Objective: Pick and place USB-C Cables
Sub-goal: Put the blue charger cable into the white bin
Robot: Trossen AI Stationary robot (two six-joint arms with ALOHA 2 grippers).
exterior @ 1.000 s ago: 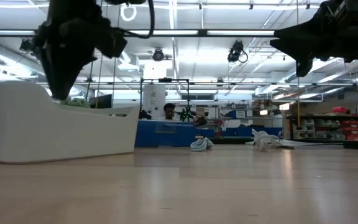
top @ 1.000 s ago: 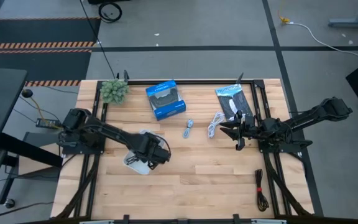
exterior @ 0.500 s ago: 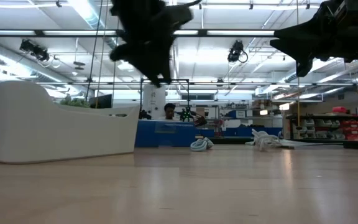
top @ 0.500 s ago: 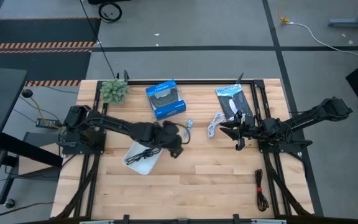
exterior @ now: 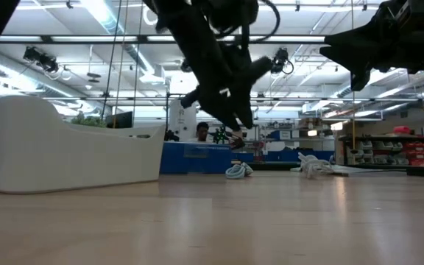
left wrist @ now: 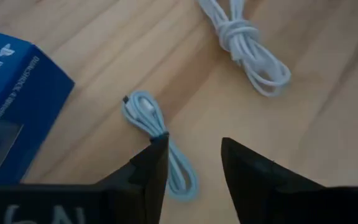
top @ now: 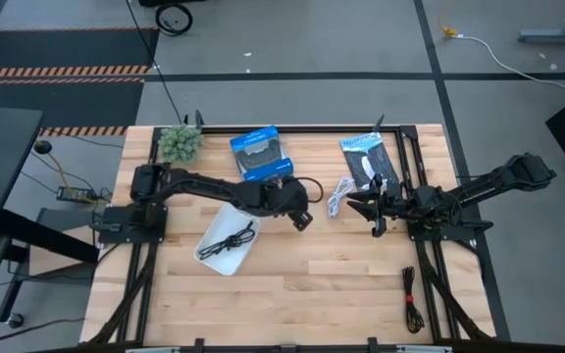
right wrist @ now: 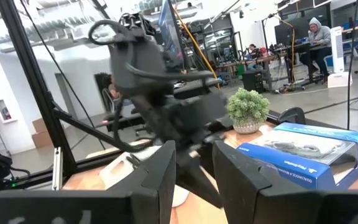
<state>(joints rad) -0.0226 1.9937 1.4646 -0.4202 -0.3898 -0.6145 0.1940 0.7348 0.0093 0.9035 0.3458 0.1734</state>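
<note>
My left gripper (top: 300, 218) is open and empty. It hangs above the short grey-blue cable (left wrist: 157, 140), which lies flat on the table and also shows in the low view (exterior: 238, 171). The white cable bundle (top: 339, 194) lies just to its right. One black cable (top: 231, 240) lies in the white tray (top: 211, 257). The black cable with a red tie (top: 412, 299) lies near the front right. My right gripper (top: 374, 211) is open and empty, and waits above the table right of the white cable.
A blue box (top: 261, 157) stands far of my left gripper. A flat black packet with white print (top: 369, 162) lies at the far right. A small plant (top: 179, 142) stands at the far left corner. Bare wood lies along the near middle (top: 312, 294).
My left gripper has gone from above the white tray toward the table's right and far side and now stands over the grey-blue cable. The black cable shows in the tray where the gripper stood.
</note>
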